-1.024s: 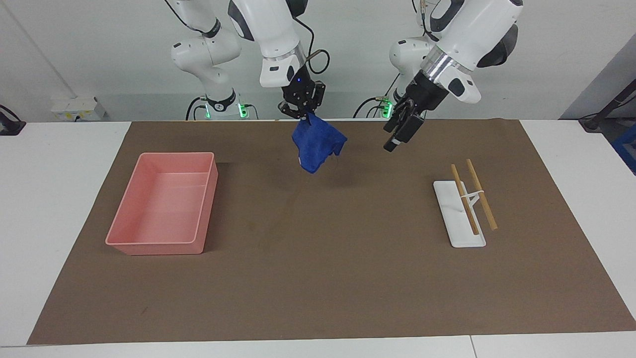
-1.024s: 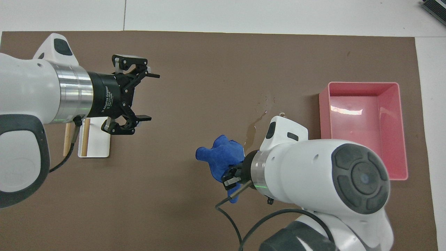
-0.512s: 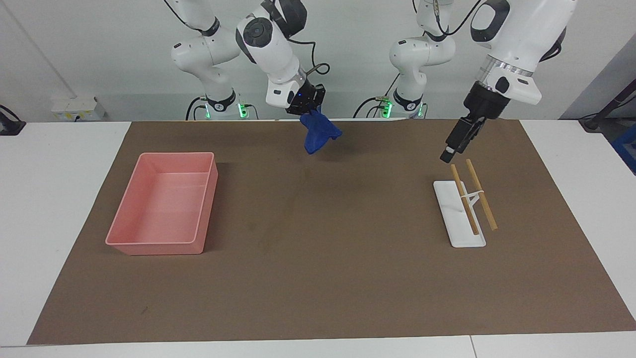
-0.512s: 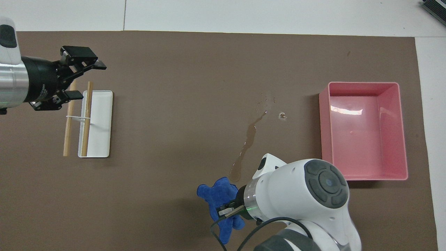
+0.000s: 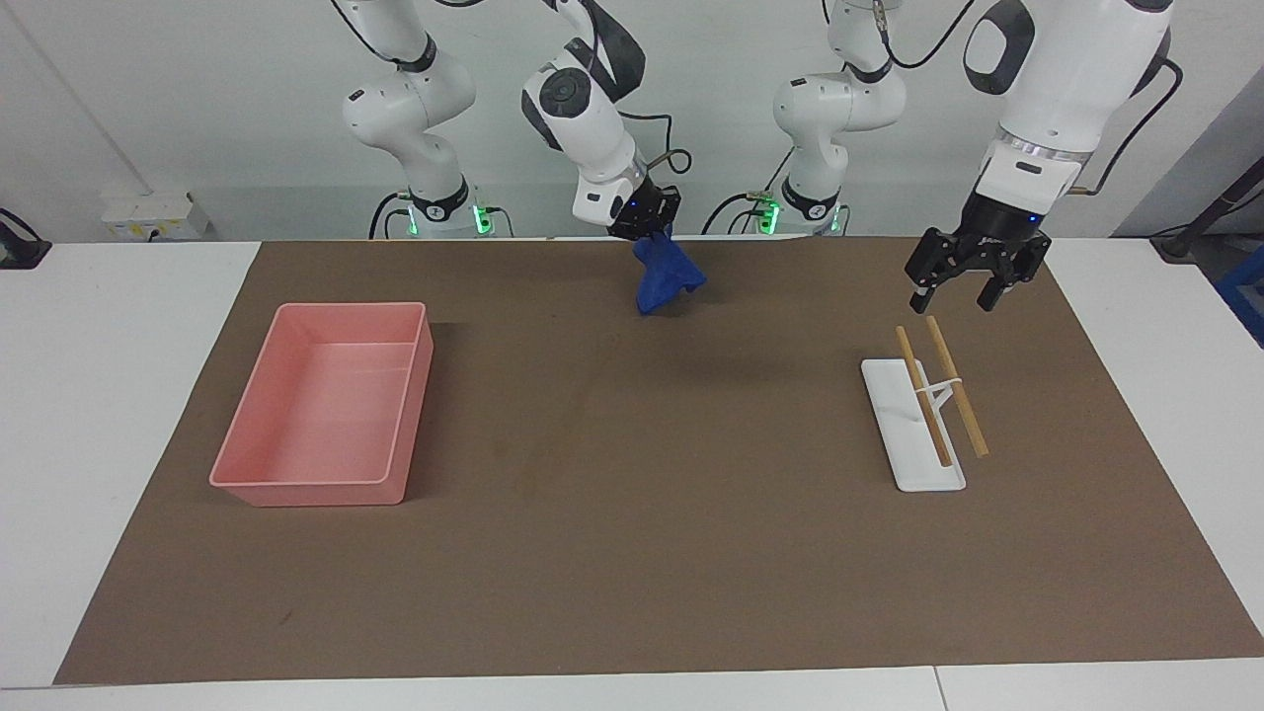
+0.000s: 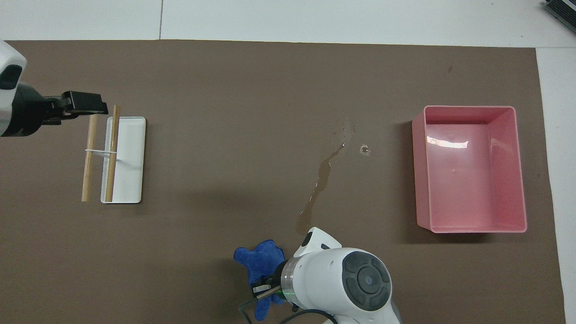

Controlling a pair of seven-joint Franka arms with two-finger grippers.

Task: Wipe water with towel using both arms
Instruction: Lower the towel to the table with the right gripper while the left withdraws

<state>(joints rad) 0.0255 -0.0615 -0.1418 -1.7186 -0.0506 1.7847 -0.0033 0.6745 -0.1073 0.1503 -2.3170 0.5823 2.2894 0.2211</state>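
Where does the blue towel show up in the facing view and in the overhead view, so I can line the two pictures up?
Facing view: the towel hangs at top centre from the shut right gripper, clear of the mat.
Overhead view: the towel is at bottom centre, partly hidden by the right arm, just below the streak of water.
Shared landmark: the pink tray, toward the right arm's end of the table.

The mat's middle around the water [image 6: 321,180] is left open; it is flanked by the pink tray [image 5: 326,405] and white rack with two wooden bars, well apart.
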